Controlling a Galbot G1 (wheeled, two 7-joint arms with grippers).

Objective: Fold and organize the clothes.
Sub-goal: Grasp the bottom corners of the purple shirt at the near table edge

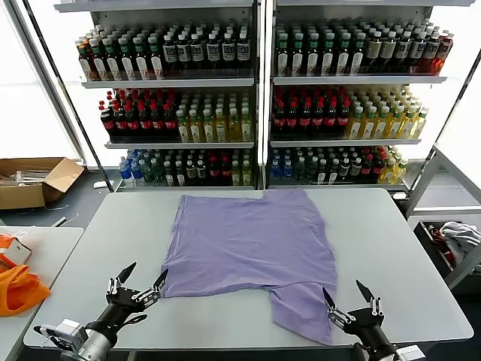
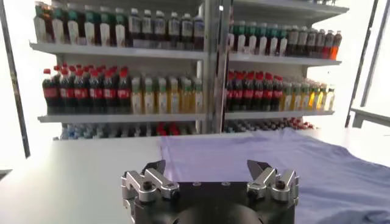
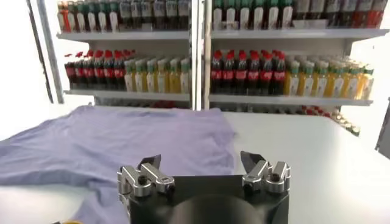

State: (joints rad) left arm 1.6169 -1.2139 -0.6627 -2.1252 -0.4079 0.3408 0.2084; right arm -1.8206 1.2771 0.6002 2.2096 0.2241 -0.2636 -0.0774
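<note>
A lavender T-shirt point(image 1: 252, 241) lies spread on the grey table point(image 1: 406, 256), plain side up, with one part reaching toward the front edge at the right point(image 1: 301, 312). My left gripper point(image 1: 143, 280) hovers open at the shirt's near left corner, nothing between its fingers. My right gripper point(image 1: 347, 295) stands open just right of that front part. In the left wrist view the shirt point(image 2: 262, 155) lies beyond the open left gripper point(image 2: 207, 165). In the right wrist view the shirt point(image 3: 116, 143) spreads ahead of the open right gripper point(image 3: 201, 159).
Drink shelves point(image 1: 263, 90) stand behind the table. An orange fabric point(image 1: 19, 289) lies on a side table at the left, with a cardboard box point(image 1: 34, 180) on the floor behind it. A grey-white cloth bundle point(image 1: 462, 237) sits at the right.
</note>
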